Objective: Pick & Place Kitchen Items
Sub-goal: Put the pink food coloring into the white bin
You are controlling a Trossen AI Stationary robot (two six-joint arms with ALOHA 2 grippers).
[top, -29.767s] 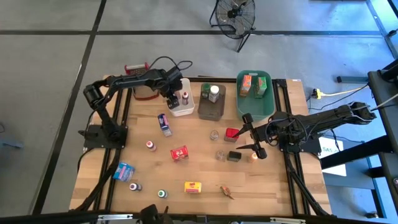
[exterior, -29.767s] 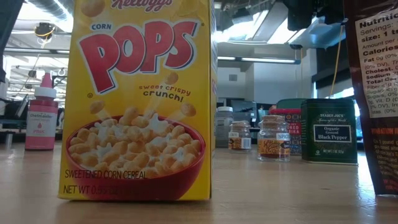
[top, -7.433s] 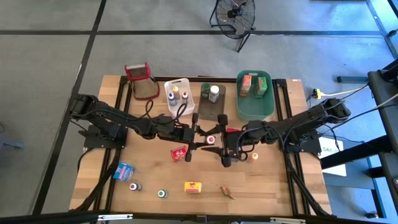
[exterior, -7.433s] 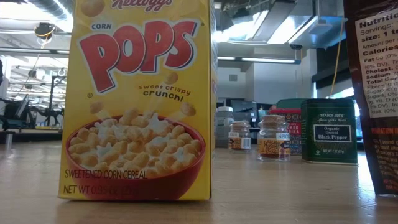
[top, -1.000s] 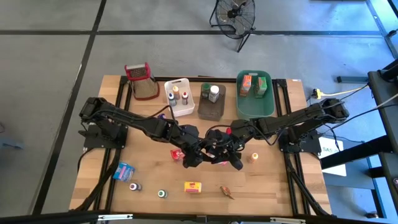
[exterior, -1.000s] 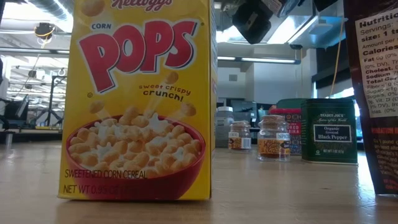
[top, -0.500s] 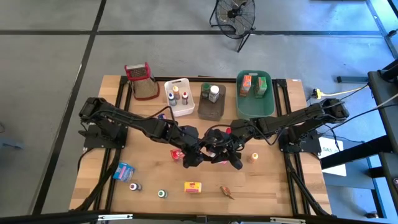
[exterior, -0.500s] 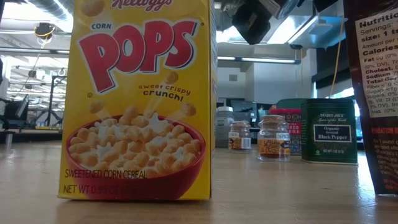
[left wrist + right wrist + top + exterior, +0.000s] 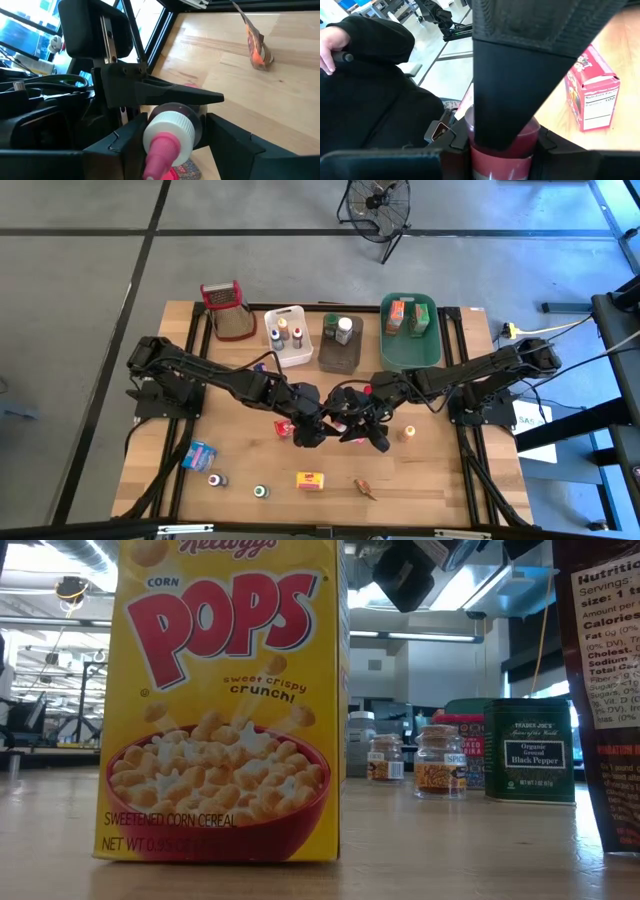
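A small dark-red bottle (image 9: 169,131) with a white collar and a pink nozzle hangs above the middle of the table (image 9: 341,423), its nozzle toward my left arm. My right gripper (image 9: 352,424) (image 9: 502,147) is shut on its body (image 9: 505,142). My left gripper (image 9: 322,426) (image 9: 172,137) is open. Its fingers (image 9: 227,142) stand on either side of the bottle's cap end, with a gap showing on one side. Other kitchen items lie around on the table. My right gripper holds the bottle by its body just behind the white collar (image 9: 194,116). One finger (image 9: 170,94) lies across it; the bottle hides the other. The fingers come from the table's right, slanting a little down. The bottle is lifted clear of the table.
A red box (image 9: 287,427) lies by my left gripper, and an orange-capped bottle (image 9: 408,433) stands to the right. Toward the near edge are a yellow box (image 9: 311,479), a blue box (image 9: 200,454) and an orange wrapper (image 9: 365,488). Tubs (image 9: 410,330) line the far edge. A person (image 9: 365,75) sits off the near side.
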